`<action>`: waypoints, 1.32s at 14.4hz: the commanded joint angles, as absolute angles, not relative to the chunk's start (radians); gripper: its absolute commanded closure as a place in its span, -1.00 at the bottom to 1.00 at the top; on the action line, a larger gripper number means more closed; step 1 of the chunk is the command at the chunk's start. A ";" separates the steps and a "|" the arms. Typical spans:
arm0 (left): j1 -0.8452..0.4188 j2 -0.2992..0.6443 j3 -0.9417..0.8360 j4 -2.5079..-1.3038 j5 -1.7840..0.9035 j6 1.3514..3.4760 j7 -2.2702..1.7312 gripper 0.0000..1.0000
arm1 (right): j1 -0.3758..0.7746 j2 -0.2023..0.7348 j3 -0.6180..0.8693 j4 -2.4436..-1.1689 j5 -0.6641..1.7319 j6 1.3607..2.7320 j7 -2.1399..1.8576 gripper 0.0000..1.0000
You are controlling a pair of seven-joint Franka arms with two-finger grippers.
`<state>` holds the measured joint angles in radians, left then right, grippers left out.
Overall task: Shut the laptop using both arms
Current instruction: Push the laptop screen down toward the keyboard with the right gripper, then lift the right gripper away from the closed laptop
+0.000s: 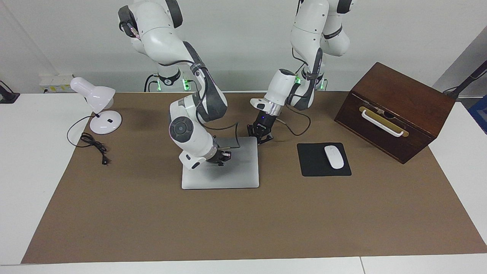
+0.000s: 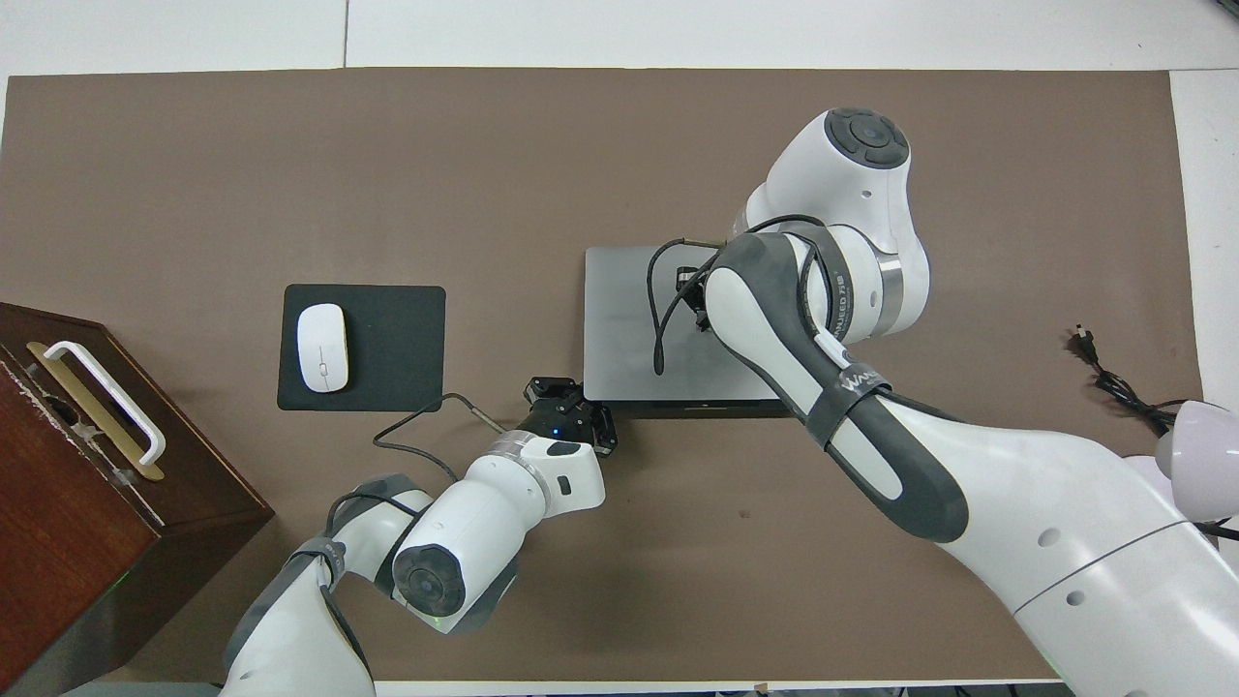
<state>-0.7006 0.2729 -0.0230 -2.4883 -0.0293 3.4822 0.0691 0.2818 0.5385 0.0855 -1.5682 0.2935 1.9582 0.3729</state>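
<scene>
The silver-grey laptop point(image 1: 239, 173) point(image 2: 624, 329) lies in the middle of the brown mat. Its lid is down, flat or nearly flat on the base. A thin dark strip shows along its edge nearest the robots. My right gripper point(image 1: 225, 156) point(image 2: 689, 290) is shut and rests on top of the lid, with that arm bent low over the laptop. My left gripper point(image 1: 260, 136) point(image 2: 566, 409) is shut. It sits low at the laptop's corner nearest the robots, toward the left arm's end, holding nothing.
A black mousepad point(image 1: 315, 167) with a white mouse point(image 1: 333, 156) lies beside the laptop toward the left arm's end. A dark wooden box point(image 1: 395, 95) with a white handle stands farther that way. A white desk lamp point(image 1: 97, 102) and its cord point(image 1: 93, 146) are at the right arm's end.
</scene>
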 commanded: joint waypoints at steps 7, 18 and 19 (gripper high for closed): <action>-0.721 0.321 -0.002 -2.531 -0.034 3.479 0.087 1.00 | 0.278 0.520 0.097 -1.563 0.314 1.953 0.391 1.00; -0.707 0.308 -0.003 -2.530 -0.034 3.479 0.075 1.00 | 0.154 0.333 0.057 -1.434 0.186 1.858 0.241 -0.11; -0.707 0.304 -0.002 -2.530 -0.034 3.479 0.061 1.00 | 0.132 0.306 0.057 -1.436 0.169 1.849 0.198 -0.20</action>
<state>-0.7006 0.2731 -0.0225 -2.4884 -0.0293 3.4833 0.0664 0.1724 0.3665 0.0476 -1.4201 0.1975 1.8769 0.2736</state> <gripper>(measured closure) 0.991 0.520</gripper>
